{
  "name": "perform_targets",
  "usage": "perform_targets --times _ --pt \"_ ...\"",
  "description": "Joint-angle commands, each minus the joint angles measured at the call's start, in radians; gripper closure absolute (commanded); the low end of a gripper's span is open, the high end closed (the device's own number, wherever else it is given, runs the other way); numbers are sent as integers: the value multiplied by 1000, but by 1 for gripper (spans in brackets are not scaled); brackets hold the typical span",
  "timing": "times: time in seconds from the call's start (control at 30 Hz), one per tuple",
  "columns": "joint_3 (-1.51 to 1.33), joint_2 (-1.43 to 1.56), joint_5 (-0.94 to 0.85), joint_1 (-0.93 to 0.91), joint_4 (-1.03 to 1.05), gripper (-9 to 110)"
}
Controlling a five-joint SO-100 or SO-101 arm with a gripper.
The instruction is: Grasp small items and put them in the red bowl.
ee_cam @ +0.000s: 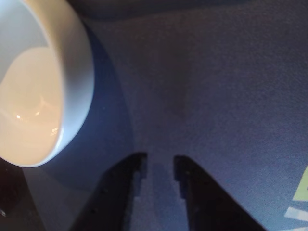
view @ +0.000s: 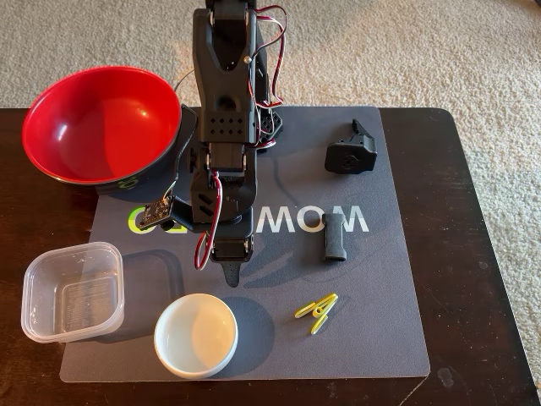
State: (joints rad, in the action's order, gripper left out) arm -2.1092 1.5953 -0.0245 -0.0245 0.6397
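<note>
The red bowl (view: 89, 125) sits empty at far left; the yellow clip pair (view: 317, 310) lies near right. The gripper (view: 232, 275), barely parted and holding nothing, hovers beside the small white dish (view: 196, 335), which it might well bump.

From my wrist camera I see the black two-fingered pincer (ee_cam: 158, 166) slightly parted, empty, above the grey-blue mat (ee_cam: 216, 96). The small white round glossy dish (ee_cam: 72, 82) sits upper left, apart from the fingers.
</note>
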Motion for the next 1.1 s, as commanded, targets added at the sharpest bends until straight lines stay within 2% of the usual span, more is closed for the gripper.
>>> perform_targets --times 0.0,0.57,0.8,0.97,1.07 --pt "-40 60 66 -58 52 77" --pt "-55 94 69 -64 57 77" --pt "-321 592 143 -48 55 77" --pt "-327 696 156 -55 161 76" --pt "-325 854 245 -9 267 73"
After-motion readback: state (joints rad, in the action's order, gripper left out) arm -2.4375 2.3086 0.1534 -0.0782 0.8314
